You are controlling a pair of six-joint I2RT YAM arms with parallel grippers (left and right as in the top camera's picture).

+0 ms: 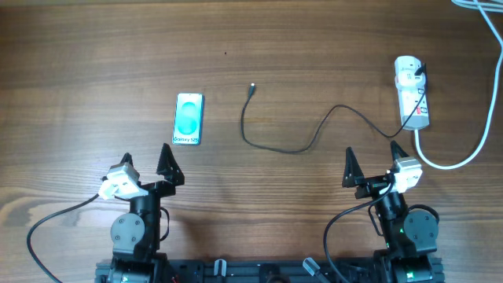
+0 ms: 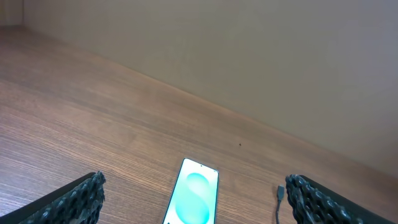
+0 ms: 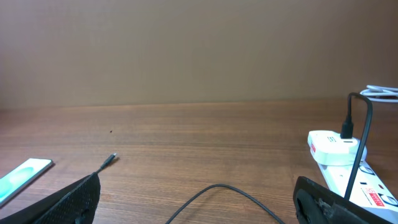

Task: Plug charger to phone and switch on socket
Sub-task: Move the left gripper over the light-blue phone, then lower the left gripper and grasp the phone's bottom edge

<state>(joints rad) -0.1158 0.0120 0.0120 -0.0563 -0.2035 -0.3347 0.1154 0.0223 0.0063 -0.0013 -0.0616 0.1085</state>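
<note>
The phone [image 1: 189, 119] lies face up on the table, screen cyan and white; it also shows in the left wrist view [image 2: 194, 198] and at the left edge of the right wrist view [image 3: 22, 177]. The charger's thin black cable [image 1: 292, 148] curves from its free connector tip [image 1: 252, 88] to the socket [image 1: 412, 92], a white power strip at the far right [image 3: 339, 154]. The tip [image 2: 280, 193] [image 3: 109, 160] lies apart from the phone. My left gripper [image 1: 145, 166] [image 2: 194, 202] is open and empty, just short of the phone. My right gripper [image 1: 376, 163] [image 3: 199, 202] is open and empty near the cable's bend.
A thick white cord [image 1: 481, 126] loops from the socket along the table's right edge to the far corner. A plain wall rises behind the table's far edge [image 2: 249, 118].
</note>
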